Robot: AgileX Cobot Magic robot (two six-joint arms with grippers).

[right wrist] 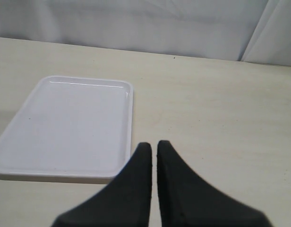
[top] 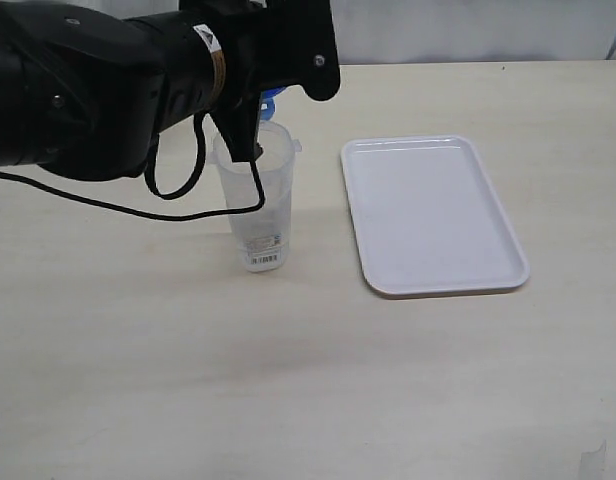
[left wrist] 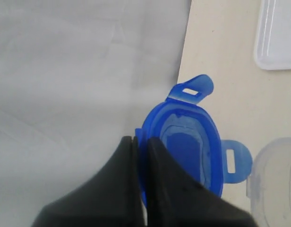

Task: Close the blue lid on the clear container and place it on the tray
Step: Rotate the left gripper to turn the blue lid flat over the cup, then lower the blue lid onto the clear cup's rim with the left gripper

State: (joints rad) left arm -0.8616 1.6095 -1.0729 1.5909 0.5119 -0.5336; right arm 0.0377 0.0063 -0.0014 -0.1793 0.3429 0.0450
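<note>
A pale, faintly streaked table (top: 318,380) carries everything. Behind its far edge hangs a grey-white cloth backdrop (right wrist: 136,23) in soft folds.

The left hand (left wrist: 139,140) is closed almost completely. Its two black fingers (left wrist: 171,189) pinch the rim of the blue lid (left wrist: 183,146), with only the thickness of the plastic between them. The lid's hollow inner face is turned towards the wrist camera, and two of its snap flaps (left wrist: 192,90) stick out free from the edge. The right hand (right wrist: 150,144) is shut tight with nothing between its fingers, and is away from the tray, out of the exterior view.

The clear container (top: 256,210) stands upright and uncovered on the table, with its barcode label low on the wall. In the exterior view it is left of the tray and apart from it. There the left hand sits right over the container's mouth, one dark finger reaching down at the rim, and the lid shows only as a blue sliver behind the arm, just above that rim. From the left wrist the container's rim lies just beside the lid rather than under it — whether the two touch cannot be told. A black cable (top: 203,213) hangs from the left arm and loops across the front of the container.
</note>
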